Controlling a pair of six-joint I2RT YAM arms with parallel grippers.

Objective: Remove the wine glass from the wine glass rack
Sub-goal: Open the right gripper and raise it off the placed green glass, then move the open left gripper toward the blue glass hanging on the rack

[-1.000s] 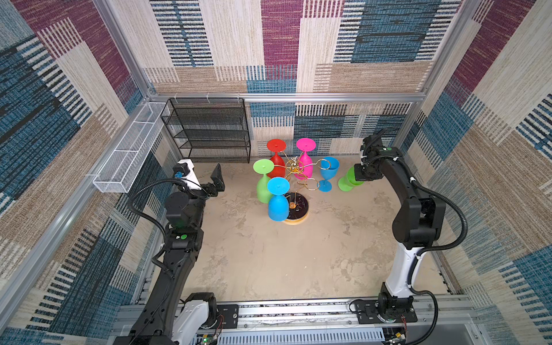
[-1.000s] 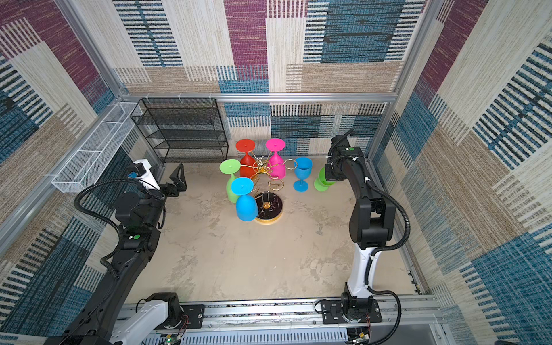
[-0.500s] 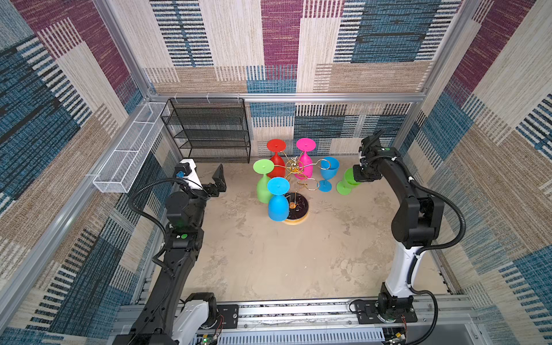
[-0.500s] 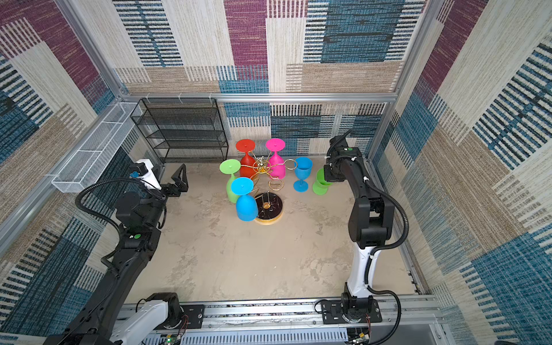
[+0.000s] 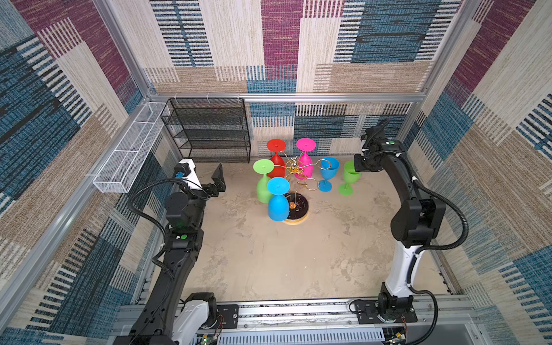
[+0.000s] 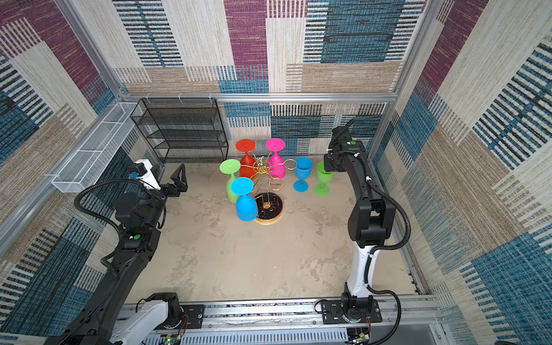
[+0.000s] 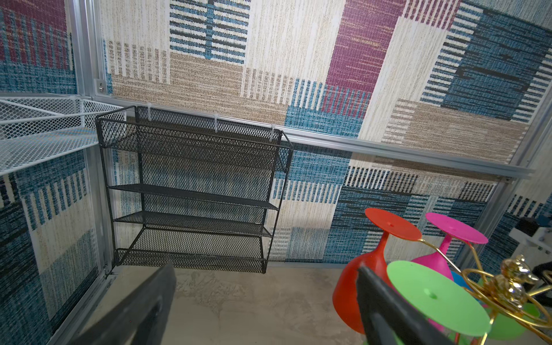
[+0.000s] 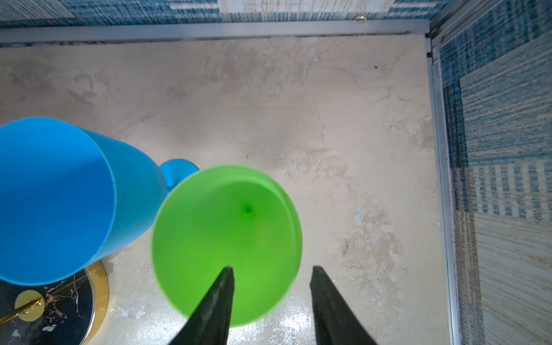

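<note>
The right pincer stands partly open. One finger hangs inside the bowl of the green wine glass and the other finger outside it. The rim passes between them, with a clear gap on the outer side, so nothing is pinched. In both top views this pincer is at the glass's rim. The glass stands upright on its foot on the desk, off the wine glass rack.

Just past the green wine glass, on the side away from the right pincer, an upright blue glass also stands on the desk, close to it; whether the two touch cannot be told.

Farther from this pincer in that direction comes the rack, its black and gold base resting on the desk. The rack stands between the two pincers. Four glasses hang from it upside down: a red glass, a pink glass, a hanging green glass and a hanging blue glass.

The left pincer is spread wide and holds nothing, raised above the desk and well apart from the rack. In the left wrist view a black mesh shelf stands against the wall beyond it, with a white mesh basket mounted beside the shelf.
</note>
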